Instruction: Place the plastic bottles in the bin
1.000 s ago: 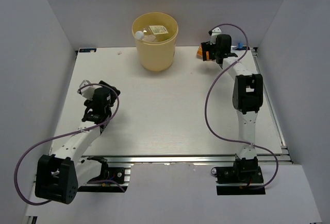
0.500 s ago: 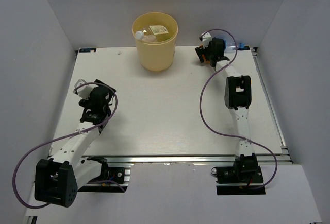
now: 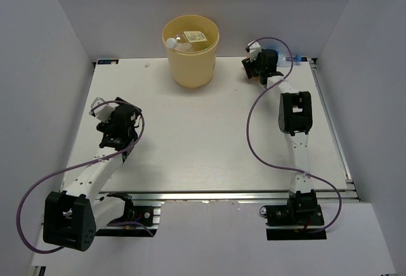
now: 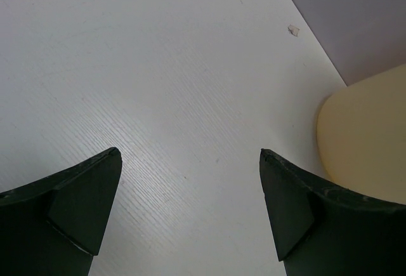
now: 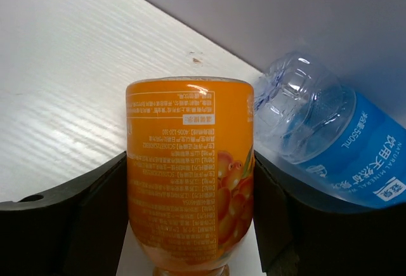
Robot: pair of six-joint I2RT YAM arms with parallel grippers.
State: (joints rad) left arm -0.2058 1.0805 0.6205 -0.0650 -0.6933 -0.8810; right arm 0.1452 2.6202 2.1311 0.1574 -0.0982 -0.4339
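The task looks part done; the bin (image 3: 190, 66) stands at the far edge of the counter (image 3: 209, 136), and in it lie a clear bottle with a cream label (image 3: 194, 37) and something pale with a white cap (image 3: 170, 42); what lies beneath them I cannot tell. Still outside the bin, as far as shows, are the orange bottle (image 5: 189, 174) and the blue-labelled clear bottle (image 5: 342, 155), both in the far right corner of the counter, well apart from the bin. The right jaws press the orange bottle on both flanks, so it seems pinched; whether it is off the counter I cannot tell. The blue-labelled bottle lies just beside it against the back wall (image 5: 254, 9), appearing to touch both the orange one and a finger; it may roll when its neighbour leaves. The left jaws are spread and hold nothing, over the counter's left side, with the bin's wall ahead to the right; a small scrap (image 4: 293, 30) lies near the wall. Nothing stands between the orange bottle and the bin.
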